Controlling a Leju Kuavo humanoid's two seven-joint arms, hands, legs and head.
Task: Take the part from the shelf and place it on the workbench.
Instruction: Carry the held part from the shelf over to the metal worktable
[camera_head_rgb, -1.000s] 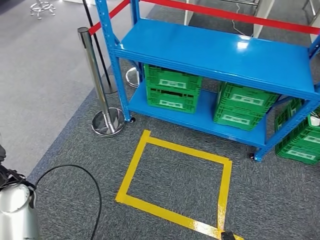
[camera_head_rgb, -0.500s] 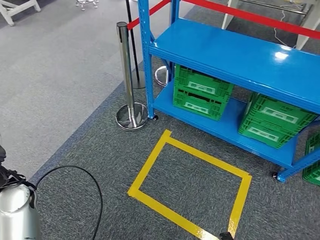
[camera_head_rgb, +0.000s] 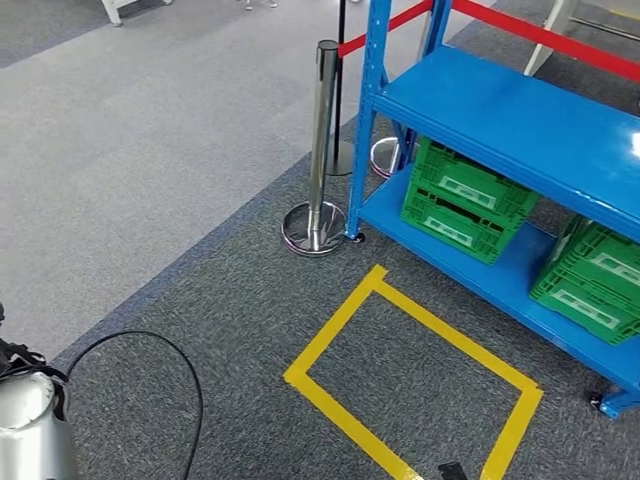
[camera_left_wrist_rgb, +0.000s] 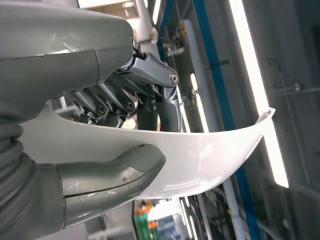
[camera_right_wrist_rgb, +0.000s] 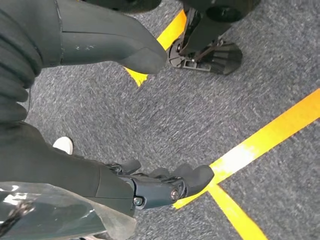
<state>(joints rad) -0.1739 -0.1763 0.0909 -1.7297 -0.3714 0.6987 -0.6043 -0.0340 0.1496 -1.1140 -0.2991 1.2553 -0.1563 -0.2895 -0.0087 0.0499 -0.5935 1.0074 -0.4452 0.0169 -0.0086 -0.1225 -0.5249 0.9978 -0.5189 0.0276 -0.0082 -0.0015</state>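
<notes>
In the left wrist view my left hand grips a white curved part: the thumb lies on one face and the dark fingers on the other. The part's thin tip reaches out past the hand. My silver left forearm sits at the bottom left of the head view. My right hand hangs over the grey carpet with thumb and fingers apart and nothing between them. The blue shelf stands at the upper right of the head view.
Green crates stand on the shelf's lower level. A yellow tape rectangle marks the carpet before it. A chrome stanchion with a red belt stands by the shelf's corner. A black cable loops on the floor.
The camera has swung left, so the shelf, crates, stanchion and tape rectangle sit further right in the picture. My left forearm keeps its place in the picture.
</notes>
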